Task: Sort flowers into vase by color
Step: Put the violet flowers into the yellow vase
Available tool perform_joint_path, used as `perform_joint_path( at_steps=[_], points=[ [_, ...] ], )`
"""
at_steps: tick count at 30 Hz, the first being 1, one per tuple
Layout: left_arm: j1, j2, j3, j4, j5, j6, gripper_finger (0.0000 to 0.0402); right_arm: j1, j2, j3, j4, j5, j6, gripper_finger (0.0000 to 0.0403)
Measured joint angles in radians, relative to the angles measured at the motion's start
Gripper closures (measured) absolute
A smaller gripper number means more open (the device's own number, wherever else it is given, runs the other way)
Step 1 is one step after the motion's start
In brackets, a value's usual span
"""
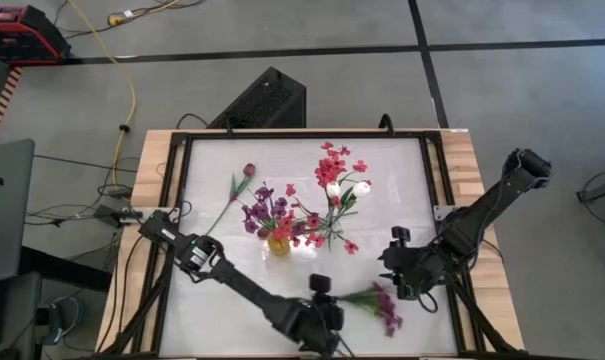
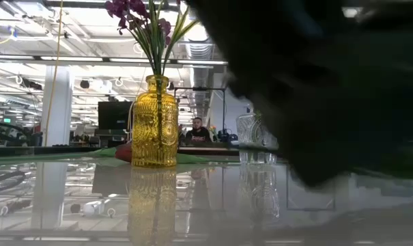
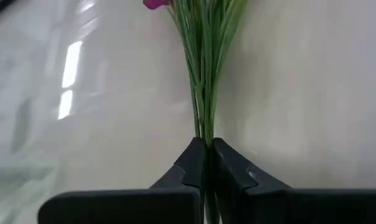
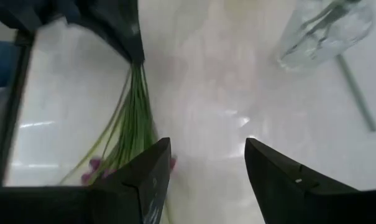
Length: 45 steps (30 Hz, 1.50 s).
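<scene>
- My left gripper (image 3: 205, 163) is down at the near edge of the table (image 1: 402, 160), clenched on the green stems of a purple spray (image 1: 377, 301) that lies flat just beside it.
- From the left wrist I see the stems pinched right at the tips of the jaws, blossoms fanning away over the glossy top.
- That's my worry: a tip-only pinch on thin, slick stems. I reckon a quick lift could let the bundle slide out or swivel in the grip.
- My right gripper (image 4: 206, 168) hangs near the spray with its fingers partly open, holding nothing. It's close enough that swinging the blossoms up could brush them against it.
- The yellow vase (image 1: 279, 243) stands mid-table, already carrying purple blossoms (image 2: 139, 15), so I judge that's where this spray goes.
- A clear vase (image 2: 255, 139) with red-pink and white flowers (image 1: 337, 185) sits just beside it; a wide approach could tangle in those or tip either vase.
- One loose flower (image 1: 234, 197) lies on the table beyond the vases, still to sort.
</scene>
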Motion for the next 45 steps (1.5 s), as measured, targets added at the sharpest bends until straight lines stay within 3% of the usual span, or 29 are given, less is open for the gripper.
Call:
perform_joint_path(
  at_steps=[3, 9, 13, 17, 24, 28, 45],
  points=[
    [-0.02, -0.015, 0.002, -0.09, -0.003, -0.089, 0.04, 0.033, 0.0, 0.0, -0.001, 0.065, 0.0, 0.0171],
    [-0.023, -0.019, 0.003, -0.278, 0.178, -0.26, 0.0401, 0.051, 0.0, 0.0, 0.007, 0.104, 0.007, 0.0171],
    [-0.035, -0.039, 0.003, -0.355, 0.221, -0.303, 0.0399, 0.051, 0.0, 0.0, 0.009, 0.104, 0.035, 0.0171],
    [-0.035, -0.059, 0.003, -0.402, 0.303, -0.302, 0.0373, 0.062, 0.001, 0.0, 0.009, 0.104, 0.034, 0.0171],
    [-0.001, -0.099, 0.005, -0.414, 0.408, -0.279, 0.0288, 0.074, 0.004, 0.0, 0.016, 0.106, 0.034, 0.0171],
    [0.025, -0.111, 0.006, -0.393, 0.477, -0.217, 0.0259, 0.077, 0.004, -0.01, 0.046, 0.108, 0.026, 0.0171],
    [0.077, -0.119, -0.106, -0.204, 0.638, -0.129, 0.0255, 0.096, 0.007, -0.078, 0.111, 0.105, 0.03, 0.0171]
  ],
)
